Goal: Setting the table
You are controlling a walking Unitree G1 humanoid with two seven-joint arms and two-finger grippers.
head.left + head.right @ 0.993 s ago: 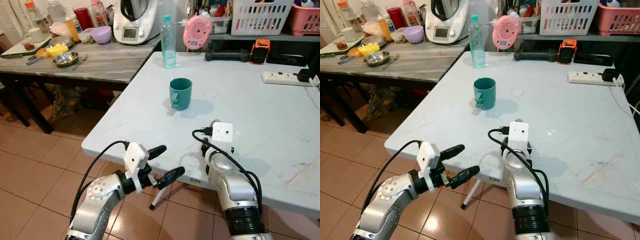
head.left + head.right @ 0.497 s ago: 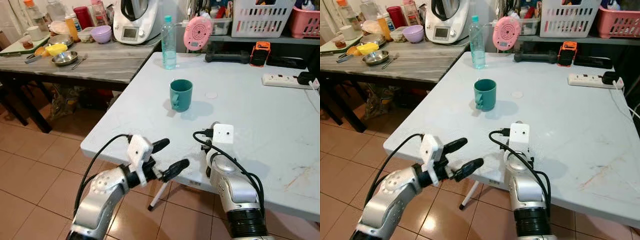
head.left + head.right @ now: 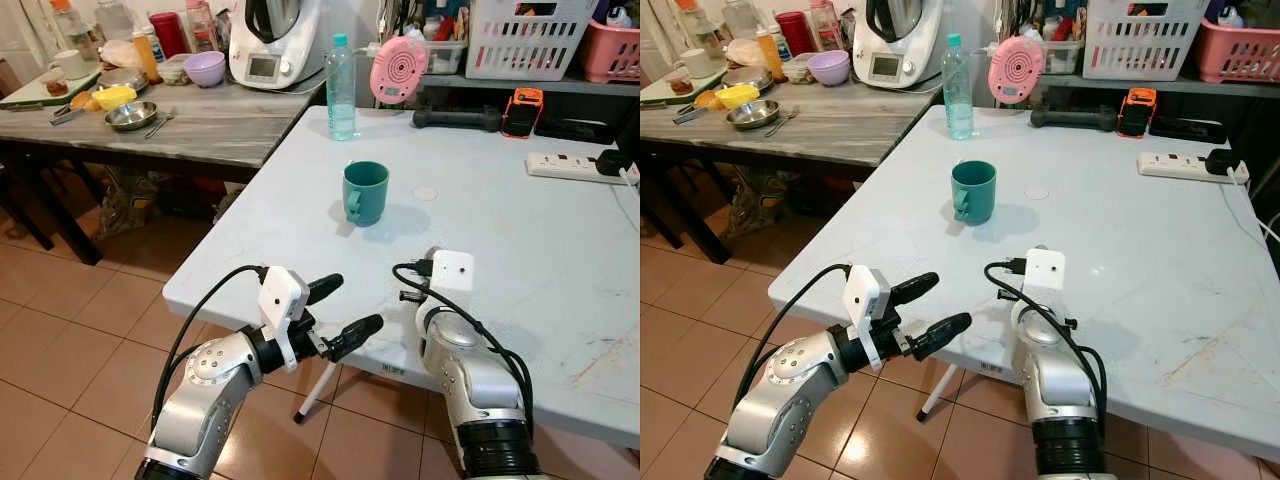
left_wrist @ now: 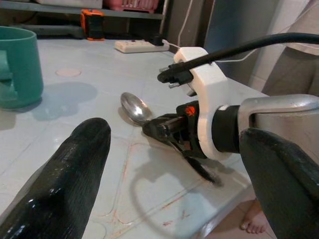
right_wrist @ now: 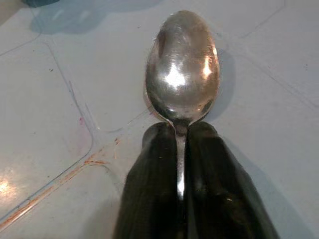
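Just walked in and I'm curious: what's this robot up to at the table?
It is setting the table. Its right gripper is shut on a metal spoon, holding it low over the near edge of the white table, short of the green mug. The left gripper hangs open beside the table edge, holding nothing.

Head eyes above white table (image 3: 520, 240); wrist views close, perhaps touching.

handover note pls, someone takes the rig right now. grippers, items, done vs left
Right gripper: shut on the spoon, held low over the white table, bowl pointing toward the green mug.
Left gripper: open, holding nothing, hovering off the table's near edge.
Done: mug stands upright on the table.
Left: set the spoon down, probably near the mug, and release it. Further items, if any, are likely on the side counter.
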